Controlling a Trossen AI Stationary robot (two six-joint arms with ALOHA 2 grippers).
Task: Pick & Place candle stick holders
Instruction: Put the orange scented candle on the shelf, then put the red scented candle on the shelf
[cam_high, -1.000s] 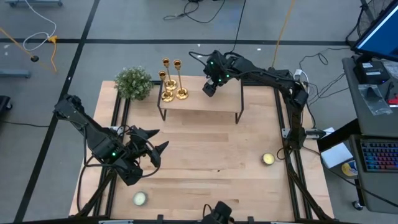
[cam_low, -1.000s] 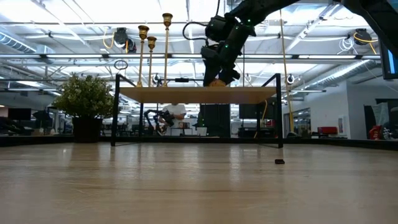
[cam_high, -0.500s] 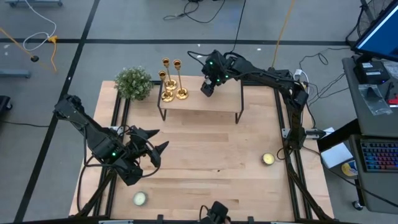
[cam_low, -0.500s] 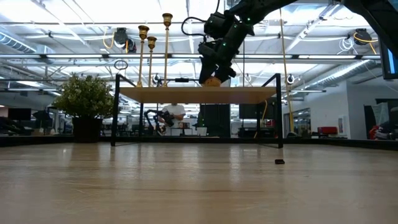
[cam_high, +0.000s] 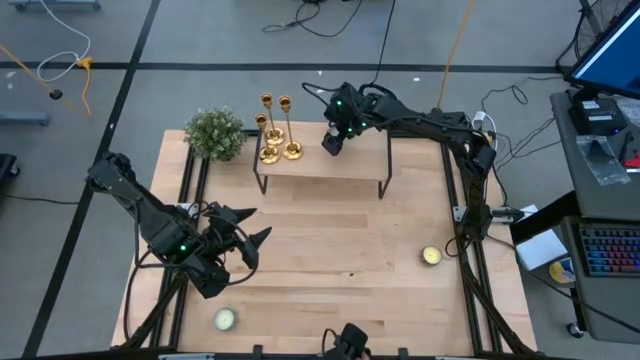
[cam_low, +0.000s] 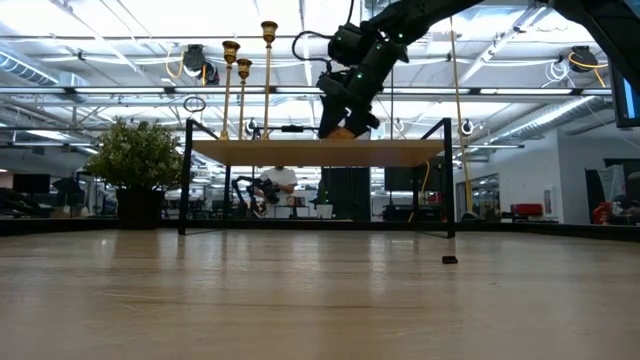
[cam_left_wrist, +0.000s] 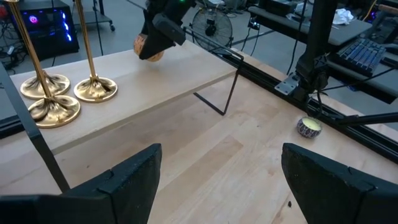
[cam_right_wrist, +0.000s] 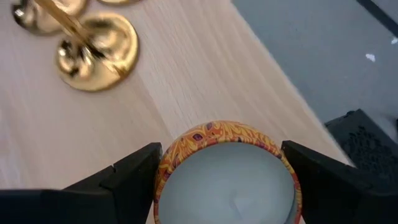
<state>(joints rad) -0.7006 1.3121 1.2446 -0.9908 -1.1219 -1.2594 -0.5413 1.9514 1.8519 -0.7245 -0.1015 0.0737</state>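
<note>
All three slim gold metal candle stick holders stand upright in a tight cluster at the left end of the small raised wooden shelf by the table's far edge, so that job looks done. Right gripper hangs over the shelf's middle near its far edge, fingers pinching a short round candle in a patterned orange tin, not yet set down. Left gripper waits above the table's near left part, fingers spread, empty. Two more pale round candles lie on the table, probably next
</note>
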